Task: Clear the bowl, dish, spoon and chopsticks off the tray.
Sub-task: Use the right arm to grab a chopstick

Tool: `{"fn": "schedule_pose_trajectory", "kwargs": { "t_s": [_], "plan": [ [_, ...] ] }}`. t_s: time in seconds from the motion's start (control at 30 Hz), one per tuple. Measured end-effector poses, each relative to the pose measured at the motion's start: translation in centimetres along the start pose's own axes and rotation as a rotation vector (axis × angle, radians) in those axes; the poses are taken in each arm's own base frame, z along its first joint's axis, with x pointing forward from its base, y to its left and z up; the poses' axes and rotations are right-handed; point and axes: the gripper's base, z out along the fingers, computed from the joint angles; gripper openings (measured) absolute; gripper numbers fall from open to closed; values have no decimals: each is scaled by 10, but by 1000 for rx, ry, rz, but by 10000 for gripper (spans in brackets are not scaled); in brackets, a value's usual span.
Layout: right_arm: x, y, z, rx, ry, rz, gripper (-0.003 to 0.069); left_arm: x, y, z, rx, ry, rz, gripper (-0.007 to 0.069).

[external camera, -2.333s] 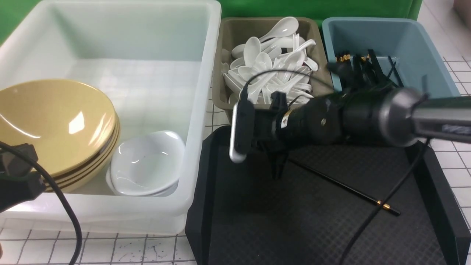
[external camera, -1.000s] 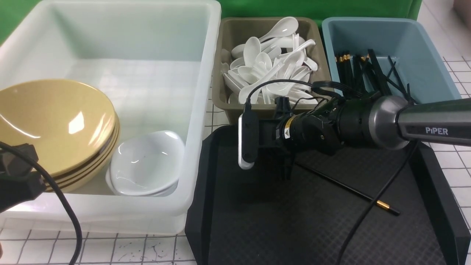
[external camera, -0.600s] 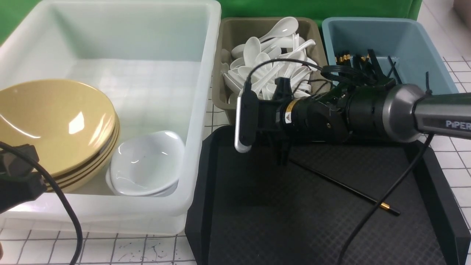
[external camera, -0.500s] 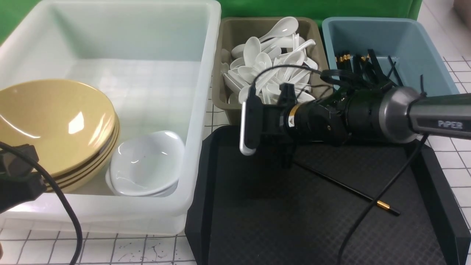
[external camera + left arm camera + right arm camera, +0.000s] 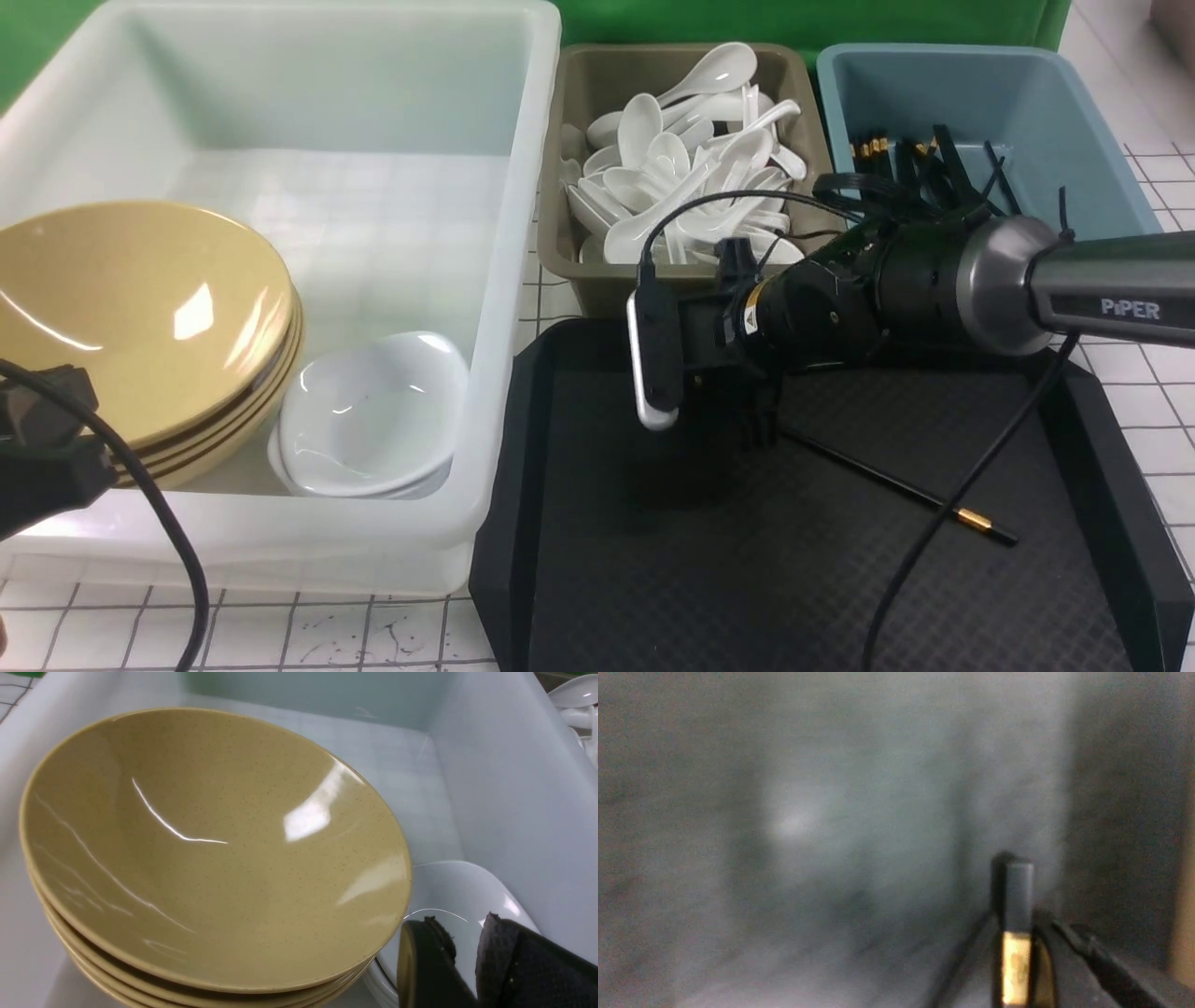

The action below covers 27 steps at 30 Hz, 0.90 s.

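Note:
One black chopstick [image 5: 887,481] with a gold band lies on the black tray [image 5: 709,579]. My right gripper [image 5: 761,439] is shut, its tips down at the stick's plain end. In the blurred right wrist view a gold-banded black stick end [image 5: 1017,896] stands against the jaws; I cannot tell if it is gripped. The yellow bowl [image 5: 140,308] tops a stack in the white tub [image 5: 509,280], with the white dish [image 5: 373,411] beside it. My left gripper [image 5: 462,919] hovers open by the front edge of that stack, with nothing between its fingers.
A tan bin [image 5: 579,84] behind the tray is piled with white spoons [image 5: 691,177]. A blue bin [image 5: 1074,103] to its right holds several black chopsticks [image 5: 920,173]. The right arm's cable [image 5: 943,551] hangs across the tray.
My right gripper came down and shifted right along the chopstick. The chopstick on the tray has stayed in place. The left arm has not moved.

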Motion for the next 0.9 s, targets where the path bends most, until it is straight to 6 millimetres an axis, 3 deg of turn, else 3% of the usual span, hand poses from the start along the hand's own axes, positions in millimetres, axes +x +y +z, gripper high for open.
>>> {"fn": "schedule_pose_trajectory", "kwargs": {
  "t_s": [0.1,0.2,0.23,0.33,0.43,0.67,0.77,0.9],
  "plan": [
    [-5,11,-20,-107,49,-2,50,0,0,0,0,0,0,131],
    [-8,2,-57,-80,44,95,50,0,0,0,0,0,0,131],
    [-8,2,-60,-76,43,105,50,0,0,0,0,0,0,131],
    [2,-7,-93,-58,58,273,57,0,0,0,0,0,0,131],
    [23,1,-106,-196,155,420,105,0,0,0,0,1,0,131],
    [45,28,-91,-370,236,517,323,0,0,0,0,1,0,131],
    [47,33,-80,-374,232,520,353,0,0,0,0,1,0,131],
    [49,41,-55,-413,249,523,337,0,0,0,0,1,0,131]
  ]
}}
